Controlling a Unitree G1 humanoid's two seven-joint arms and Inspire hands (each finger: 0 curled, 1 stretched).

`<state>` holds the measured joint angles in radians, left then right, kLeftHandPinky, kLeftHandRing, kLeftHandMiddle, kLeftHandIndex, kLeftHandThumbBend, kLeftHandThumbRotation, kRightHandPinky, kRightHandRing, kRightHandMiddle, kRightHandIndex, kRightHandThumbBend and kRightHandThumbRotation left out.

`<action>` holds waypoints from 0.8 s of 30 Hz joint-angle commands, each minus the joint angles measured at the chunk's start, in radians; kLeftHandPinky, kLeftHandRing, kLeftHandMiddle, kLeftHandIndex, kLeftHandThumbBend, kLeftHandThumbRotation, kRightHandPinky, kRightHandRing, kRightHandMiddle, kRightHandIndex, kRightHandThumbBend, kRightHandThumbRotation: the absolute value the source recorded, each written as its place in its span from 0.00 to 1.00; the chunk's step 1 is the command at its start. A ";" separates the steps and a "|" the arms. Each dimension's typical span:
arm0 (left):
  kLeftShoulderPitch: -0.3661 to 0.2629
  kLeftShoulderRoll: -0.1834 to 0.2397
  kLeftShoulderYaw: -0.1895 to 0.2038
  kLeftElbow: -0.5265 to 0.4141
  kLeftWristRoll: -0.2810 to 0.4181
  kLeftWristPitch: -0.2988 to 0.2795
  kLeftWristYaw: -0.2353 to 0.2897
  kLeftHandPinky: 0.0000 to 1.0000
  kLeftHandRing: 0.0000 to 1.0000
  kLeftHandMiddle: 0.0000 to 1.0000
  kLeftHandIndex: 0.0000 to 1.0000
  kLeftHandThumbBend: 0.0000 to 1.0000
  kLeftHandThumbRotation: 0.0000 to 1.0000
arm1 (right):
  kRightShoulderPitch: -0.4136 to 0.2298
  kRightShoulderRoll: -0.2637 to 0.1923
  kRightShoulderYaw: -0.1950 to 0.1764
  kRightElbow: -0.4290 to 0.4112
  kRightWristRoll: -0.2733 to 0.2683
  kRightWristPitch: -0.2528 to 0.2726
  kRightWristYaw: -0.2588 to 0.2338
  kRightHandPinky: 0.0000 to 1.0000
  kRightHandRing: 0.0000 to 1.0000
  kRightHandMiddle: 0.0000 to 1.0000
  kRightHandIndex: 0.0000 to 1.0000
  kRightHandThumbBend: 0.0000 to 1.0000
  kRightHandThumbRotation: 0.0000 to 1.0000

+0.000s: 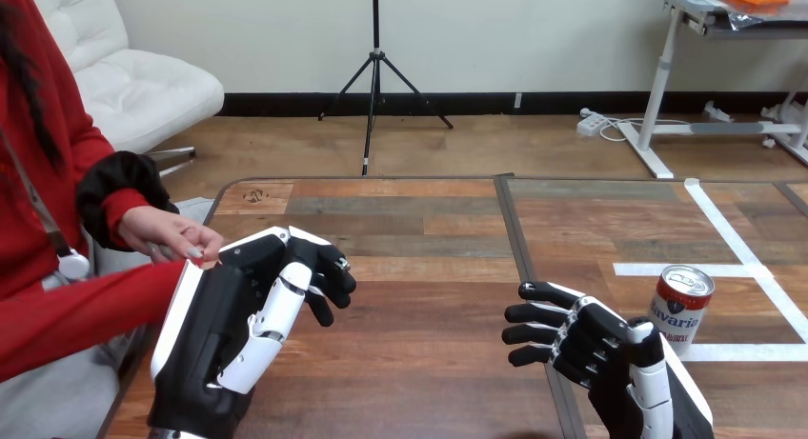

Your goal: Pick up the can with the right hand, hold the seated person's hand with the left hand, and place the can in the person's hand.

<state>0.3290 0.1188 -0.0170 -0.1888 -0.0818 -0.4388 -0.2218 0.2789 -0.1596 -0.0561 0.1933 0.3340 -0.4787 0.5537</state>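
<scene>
A red and white can (682, 306) stands upright on the table, on a white tape line at the right. My right hand (593, 349) is held up just left of the can with its fingers loosely spread and pointing left, holding nothing. At the left my left hand (250, 310) is raised over the table edge, its fingers loosely bent around nothing. The person's hand (171, 233) hovers at the upper back edge of my left hand, fingertips touching or nearly touching its white shell. My fingers are not round the person's hand.
White tape lines (729, 231) mark a square on the right half of the wooden table (419, 268). A dark seam (519, 249) runs down the table's middle. The person's red-sleeved forearm (81, 310) lies along the left edge.
</scene>
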 commanded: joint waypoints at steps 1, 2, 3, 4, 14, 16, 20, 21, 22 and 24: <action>-0.051 0.005 0.007 -0.028 -0.003 0.000 0.003 0.31 0.43 0.47 0.45 0.13 0.69 | -0.056 -0.005 -0.008 -0.047 -0.020 -0.023 -0.012 0.61 0.68 0.72 0.75 0.88 1.00; -0.052 0.005 0.008 -0.027 -0.003 0.000 0.003 0.31 0.43 0.46 0.45 0.13 0.69 | -0.061 -0.006 -0.008 -0.043 -0.025 -0.030 -0.013 0.62 0.69 0.72 0.76 0.88 1.00; -0.052 0.005 0.008 -0.027 -0.003 0.000 0.003 0.31 0.43 0.46 0.45 0.13 0.69 | -0.064 -0.006 -0.008 -0.041 -0.029 -0.034 -0.015 0.62 0.69 0.72 0.76 0.87 1.00; -0.054 0.006 0.007 -0.026 -0.004 -0.001 0.002 0.30 0.43 0.46 0.45 0.12 0.69 | -0.073 -0.006 -0.010 -0.034 -0.043 -0.043 -0.023 0.62 0.69 0.72 0.76 0.87 1.00; -0.060 0.004 0.004 -0.021 0.002 -0.005 0.003 0.30 0.42 0.46 0.45 0.11 0.69 | -0.156 -0.015 -0.028 0.031 -0.174 -0.116 -0.124 0.64 0.71 0.74 0.76 0.86 0.96; -0.060 0.003 0.003 -0.021 0.004 -0.005 0.004 0.30 0.42 0.46 0.44 0.10 0.69 | -0.178 -0.020 -0.032 0.050 -0.195 -0.124 -0.143 0.65 0.71 0.74 0.76 0.85 0.95; -0.058 0.002 0.001 -0.023 0.008 -0.004 0.005 0.29 0.42 0.46 0.44 0.09 0.69 | -0.221 -0.034 -0.036 0.085 -0.231 -0.132 -0.174 0.66 0.72 0.74 0.76 0.84 0.93; -0.058 0.002 0.001 -0.023 0.009 -0.004 0.005 0.29 0.42 0.45 0.44 0.09 0.69 | -0.227 -0.037 -0.037 0.092 -0.239 -0.135 -0.179 0.66 0.73 0.75 0.77 0.84 0.93; -0.058 0.002 0.000 -0.023 0.008 -0.003 0.005 0.29 0.42 0.45 0.44 0.09 0.70 | -0.244 -0.044 -0.039 0.104 -0.252 -0.135 -0.190 0.67 0.73 0.75 0.77 0.84 0.93; -0.056 0.001 -0.001 -0.022 0.007 -0.005 0.004 0.29 0.42 0.45 0.44 0.09 0.70 | -0.261 -0.052 -0.042 0.118 -0.267 -0.137 -0.201 0.68 0.73 0.76 0.77 0.84 0.92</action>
<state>0.3268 0.1194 -0.0181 -0.1888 -0.0744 -0.4388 -0.2220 0.1601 -0.1709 -0.0688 0.2762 0.1049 -0.5749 0.3963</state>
